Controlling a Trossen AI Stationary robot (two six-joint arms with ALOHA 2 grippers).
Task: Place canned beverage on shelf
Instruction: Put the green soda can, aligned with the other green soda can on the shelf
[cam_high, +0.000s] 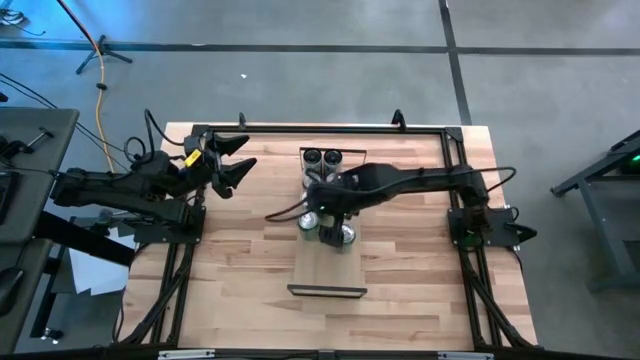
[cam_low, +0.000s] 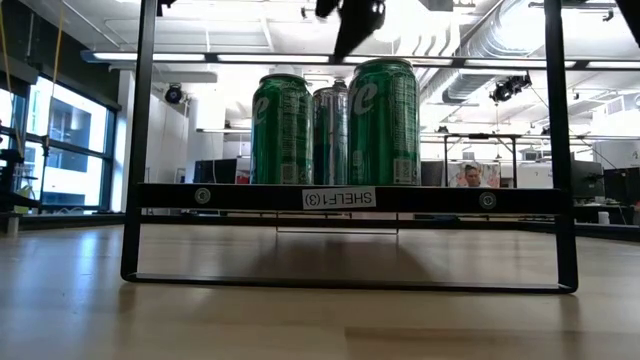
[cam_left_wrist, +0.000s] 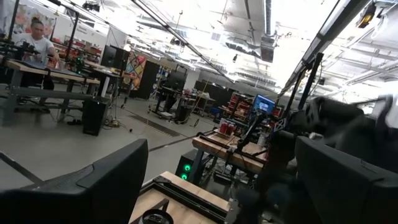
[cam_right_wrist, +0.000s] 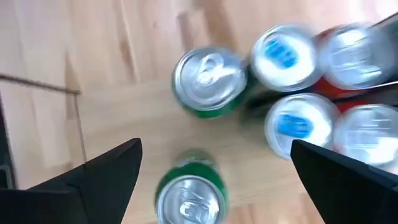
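Note:
The shelf (cam_high: 326, 272) is a long pale board with dark end frames, lying across the table's middle; the low view shows its near frame (cam_low: 200, 197). Two green cans (cam_right_wrist: 208, 81) (cam_right_wrist: 189, 194) stand upright on the board, the same pair as (cam_low: 281, 130) (cam_low: 385, 122). Beyond them stand silver, blue-topped cans (cam_right_wrist: 283, 56) and red ones (cam_right_wrist: 348, 53). My right gripper (cam_right_wrist: 216, 144) hangs open above the green cans, pointing down, touching nothing. My left gripper (cam_high: 228, 162) waits open, raised at the table's far left.
Two more cans (cam_high: 322, 157) stand at the shelf's far end. A dark metal frame (cam_high: 300, 128) runs along the table's far edge and sides. Bare tabletop (cam_high: 240, 280) lies on both sides of the shelf. Beyond the table a person (cam_left_wrist: 34, 37) sits at a bench.

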